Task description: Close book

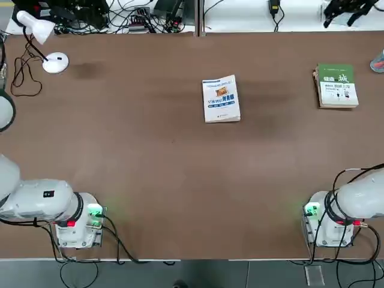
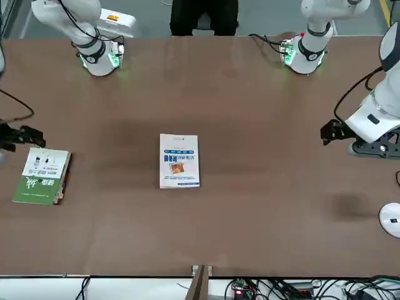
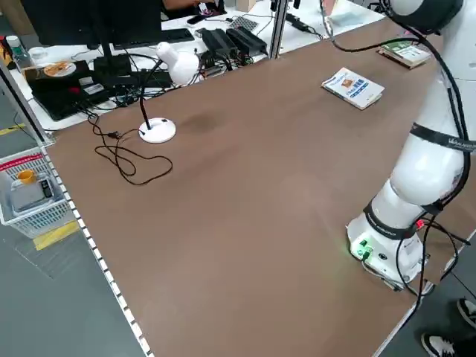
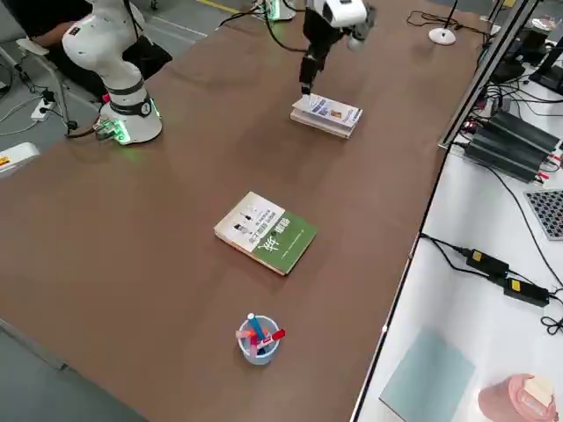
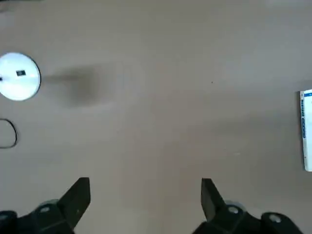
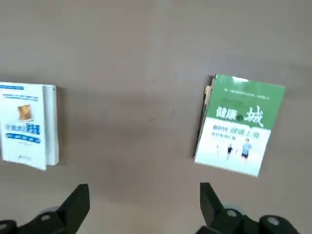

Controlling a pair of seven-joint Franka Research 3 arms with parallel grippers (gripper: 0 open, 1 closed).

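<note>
I've got the book (image 1: 221, 99) lying flat mid-table, cover up, white with a blue band and a small orange picture, and from overhead it looks nearly shut, so I'd call the closing step almost done and what's left is only pressing the cover down. The pages show as a thin cream edge in my right wrist camera, with the cover askew and slightly lifted off them, a slim soft paperback on the brown matte table (image 1: 150, 162). My left gripper (image 5: 145, 204) hangs high above bare tabletop, fingers spread wide with nothing between them; the book's edge just peeks in at the side of that view. My right gripper (image 6: 144, 207) is the same story, parted wide and empty, looking down between the book and the green-and-white book (image 1: 336, 86), which sits well apart at my right. If anything, the next move calls for pressing the cover down so that it lies flat and isn't springing up. The white lamp (image 1: 43, 42) stands far off to my left.
</note>
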